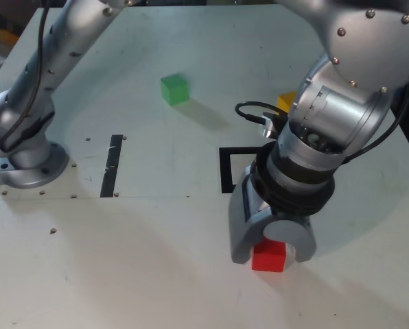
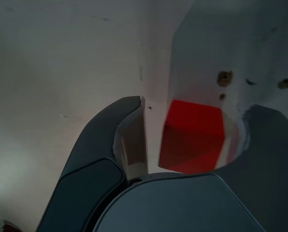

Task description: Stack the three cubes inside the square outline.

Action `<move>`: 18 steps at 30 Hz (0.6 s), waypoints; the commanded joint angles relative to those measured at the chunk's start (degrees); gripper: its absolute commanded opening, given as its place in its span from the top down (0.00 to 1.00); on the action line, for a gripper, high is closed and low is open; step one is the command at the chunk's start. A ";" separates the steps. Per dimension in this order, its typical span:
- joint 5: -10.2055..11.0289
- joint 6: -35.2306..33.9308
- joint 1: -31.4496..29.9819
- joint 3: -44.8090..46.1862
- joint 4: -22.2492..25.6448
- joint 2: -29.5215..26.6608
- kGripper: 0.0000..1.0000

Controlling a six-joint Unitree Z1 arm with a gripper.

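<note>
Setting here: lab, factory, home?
Probably a robotics lab or test bench: a silver jointed robot arm over a pale, pockmarked tabletop, black tape markings including a straight strip, and small solid-coloured cubes, like the green one.

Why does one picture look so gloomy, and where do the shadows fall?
Wrist view: dim overall, with a soft pale glare patch on the table and the red cube softly blurred. Exterior view: brighter, with the green cube casting a shadow toward that view's lower right.

Cubes: red (image 1: pixel 269 256), green (image 1: pixel 175 90), yellow (image 1: pixel 286 101); outline black (image 1: pixel 226 171), centre white.
</note>
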 commanded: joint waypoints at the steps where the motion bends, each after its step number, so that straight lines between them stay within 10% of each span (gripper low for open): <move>1: -0.14 -0.05 0.12 -0.21 -0.35 0.28 0.62; 18: 0.14 2.06 0.18 -2.00 0.07 0.80 0.78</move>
